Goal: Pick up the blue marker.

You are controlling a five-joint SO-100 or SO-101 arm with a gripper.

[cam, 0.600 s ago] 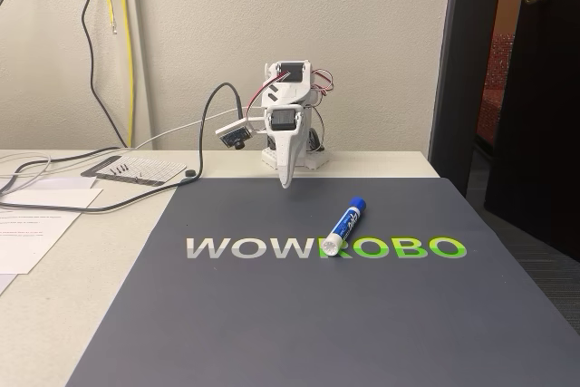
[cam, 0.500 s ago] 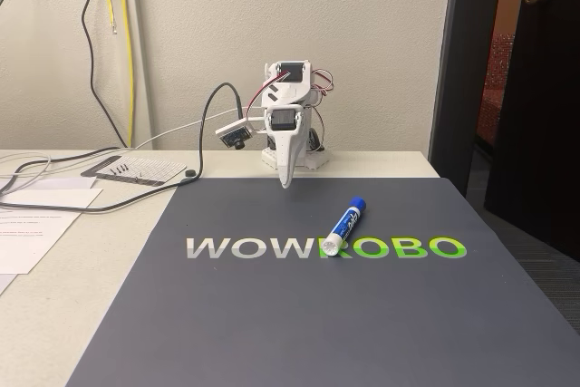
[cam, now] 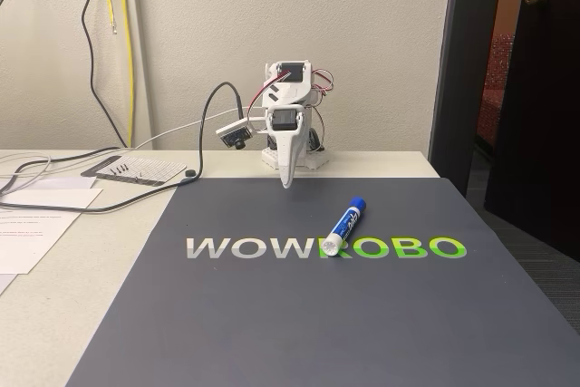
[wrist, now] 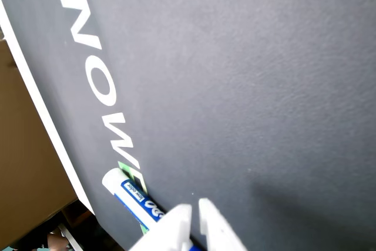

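Note:
The blue marker lies flat on the dark mat, its white round end resting on the "WOWROBO" lettering and its blue cap pointing toward the back right. My gripper hangs point-down at the mat's far edge with the arm folded at its base, some way behind and to the left of the marker. Its jaws are together with nothing between them. In the wrist view the white fingertips of the gripper enter from the bottom, and the marker shows partly behind them on the mat.
Papers and black cables lie on the beige table at the left, with a printed card behind them. A dark door stands at the right, beyond the table's right edge. The mat in front of the marker is bare.

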